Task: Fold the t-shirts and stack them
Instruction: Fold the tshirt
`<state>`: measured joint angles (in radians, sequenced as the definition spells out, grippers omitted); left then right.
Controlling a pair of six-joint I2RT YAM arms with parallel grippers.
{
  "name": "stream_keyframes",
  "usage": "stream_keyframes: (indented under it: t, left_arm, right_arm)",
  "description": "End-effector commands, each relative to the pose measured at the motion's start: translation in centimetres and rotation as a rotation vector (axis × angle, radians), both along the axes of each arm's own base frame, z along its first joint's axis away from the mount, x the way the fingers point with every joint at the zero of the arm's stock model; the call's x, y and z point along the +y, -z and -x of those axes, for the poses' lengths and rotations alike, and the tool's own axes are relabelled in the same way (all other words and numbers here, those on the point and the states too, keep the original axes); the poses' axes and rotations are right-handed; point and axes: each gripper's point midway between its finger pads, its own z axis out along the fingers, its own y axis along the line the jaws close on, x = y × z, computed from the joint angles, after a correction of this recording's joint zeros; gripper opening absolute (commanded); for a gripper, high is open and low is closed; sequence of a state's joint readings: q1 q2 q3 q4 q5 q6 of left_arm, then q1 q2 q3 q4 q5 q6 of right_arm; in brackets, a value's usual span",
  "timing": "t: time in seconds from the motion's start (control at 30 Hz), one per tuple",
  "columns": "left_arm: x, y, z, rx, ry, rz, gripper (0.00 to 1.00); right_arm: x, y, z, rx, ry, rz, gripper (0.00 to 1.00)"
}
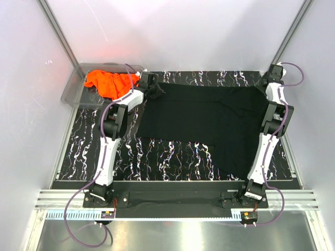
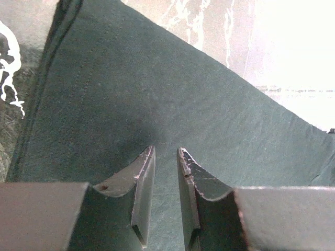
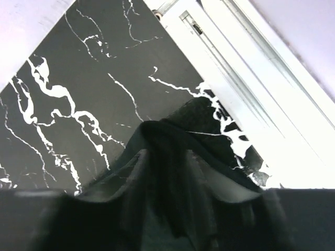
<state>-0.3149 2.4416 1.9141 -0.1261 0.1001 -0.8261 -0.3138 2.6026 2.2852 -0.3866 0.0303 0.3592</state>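
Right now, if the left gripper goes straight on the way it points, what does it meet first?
The black t-shirt: the left gripper aims into its cloth, jaws slightly apart, possibly touching it now; depth is unclear.

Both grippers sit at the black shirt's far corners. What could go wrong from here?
The black t-shirt bunches beneath and between the right gripper's fingers: the hold may be uneven and slip in a lift. The left gripper shows a narrow gap over flat fabric: it may have little or nothing pinched. That arm works beside the clear bin holding the orange t-shirt and could snag it.
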Motion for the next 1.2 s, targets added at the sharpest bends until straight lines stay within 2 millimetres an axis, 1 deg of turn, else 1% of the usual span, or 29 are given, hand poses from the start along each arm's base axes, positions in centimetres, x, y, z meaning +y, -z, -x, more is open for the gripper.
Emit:
stream_keyframes:
  t: [0.0, 0.03, 0.07, 0.1, 0.13, 0.2, 0.23, 0.27, 0.37, 0.47, 0.53, 0.6, 0.63, 0.7, 0.73, 0.8, 0.83, 0.9, 1.0, 1.07, 1.17]
  left_arm:
    - [0.0, 0.2, -0.4, 0.001, -0.030, 0.030, 0.28]
    - [0.2, 0.5, -0.5, 0.006, -0.039, 0.034, 0.27]
    - [0.3, 0.6, -0.5, 0.015, -0.049, 0.043, 0.27]
    - [0.5, 1.0, -0.4, 0.027, -0.057, 0.043, 0.27]
    - [0.5, 1.2, -0.4, 0.037, -0.068, 0.054, 0.27]
    - [0.6, 1.7, -0.3, 0.050, -0.075, 0.060, 0.27]
    - [0.7, 1.7, -0.4, 0.050, -0.078, 0.061, 0.27]
    - [0.7, 2.0, -0.3, 0.054, -0.080, 0.060, 0.26]
    - [0.7, 2.3, -0.3, 0.059, -0.079, 0.054, 0.26]
    - [0.6, 2.5, -0.3, 0.062, -0.076, 0.053, 0.26]
    - [0.6, 2.3, -0.4, 0.056, -0.072, 0.052, 0.26]
    - [0.5, 2.0, -0.5, 0.050, -0.061, 0.054, 0.26]
    - [0.3, 1.9, -0.4, 0.046, -0.042, 0.050, 0.26]
    - [-0.1, 1.1, -0.6, 0.026, -0.017, 0.054, 0.26]
    - [-0.3, 0.6, -0.6, 0.014, 0.006, 0.052, 0.26]
    - [-0.6, -0.1, -0.6, 0.000, 0.022, 0.052, 0.26]
    - [-0.6, -0.7, -0.6, -0.009, 0.021, 0.053, 0.26]
    - [-0.6, -0.8, -0.6, -0.009, 0.015, 0.056, 0.27]
    - [-0.7, -0.6, -0.7, 0.001, 0.004, 0.074, 0.26]
    - [-0.8, -0.2, -0.7, 0.010, 0.002, 0.082, 0.26]
    - [-1.1, 0.0, -0.5, 0.018, 0.006, 0.091, 0.25]
  right_arm:
    - [-0.3, -2.1, -1.6, -0.083, 0.008, -0.021, 0.36]
    - [-0.5, -2.0, -1.6, -0.085, 0.015, -0.025, 0.29]
    - [-0.7, -2.2, -1.7, -0.096, 0.024, -0.033, 0.15]
    - [-0.9, -2.2, -1.8, -0.098, 0.028, -0.034, 0.05]
    - [-1.2, -2.3, -1.7, -0.101, 0.038, -0.036, 0.01]
    - [-2.4, -2.6, -1.2, -0.093, 0.087, -0.004, 0.00]
    - [-2.9, -3.2, -0.9, -0.090, 0.107, 0.021, 0.00]
    - [-3.9, -3.4, -0.4, -0.080, 0.152, 0.061, 0.00]
    - [-5.1, -4.6, 0.3, -0.070, 0.201, 0.121, 0.00]
    - [-6.0, -5.1, 1.0, -0.058, 0.243, 0.165, 0.00]
    - [-6.4, -5.3, 1.1, -0.053, 0.250, 0.186, 0.00]
    - [-5.8, -5.4, 0.6, -0.065, 0.206, 0.173, 0.00]
    - [-5.1, -5.8, 0.0, -0.084, 0.165, 0.153, 0.02]
    - [-4.7, -6.2, -0.4, -0.101, 0.146, 0.133, 0.14]
    - [-4.1, -6.8, -0.7, -0.122, 0.122, 0.113, 0.22]
    - [-3.5, -7.4, -0.9, -0.137, 0.104, 0.091, 0.27]
    - [-3.3, -7.7, -1.0, -0.148, 0.102, 0.075, 0.32]
    - [-3.1, -8.3, -1.0, -0.159, 0.101, 0.063, 0.34]
    - [-2.1, -9.4, -1.5, -0.198, 0.083, 0.012, 0.40]
    - [-1.7, -9.3, -1.7, -0.204, 0.074, -0.012, 0.45]
    - [-1.4, -9.2, -1.8, -0.204, 0.071, -0.023, 0.47]
